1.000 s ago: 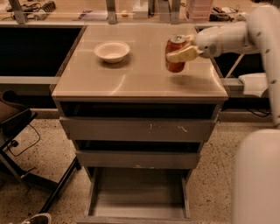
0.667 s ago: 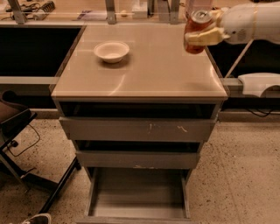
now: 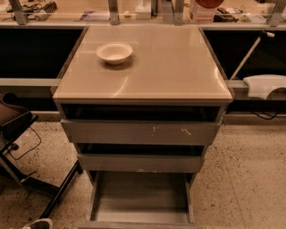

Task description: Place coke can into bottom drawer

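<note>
Just the red base of the coke can [image 3: 209, 3] at the far top edge, right of centre; gripper out of view, grip impossible to tell. Bottom drawer [image 3: 140, 197] open nearest; white bowl [image 3: 114, 52] far left on the cabinet top [image 3: 161, 67].

Claw out of view; the bottom drawer [image 3: 140, 199] lies open from above, the middle drawer [image 3: 140, 163] seemingly overhanging its rear.

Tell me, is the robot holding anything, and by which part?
Cannot be told. The gripper is outside the picture. Only a red sliver, probably the coke can, shows at the top edge; any hold on it is hidden.
</note>
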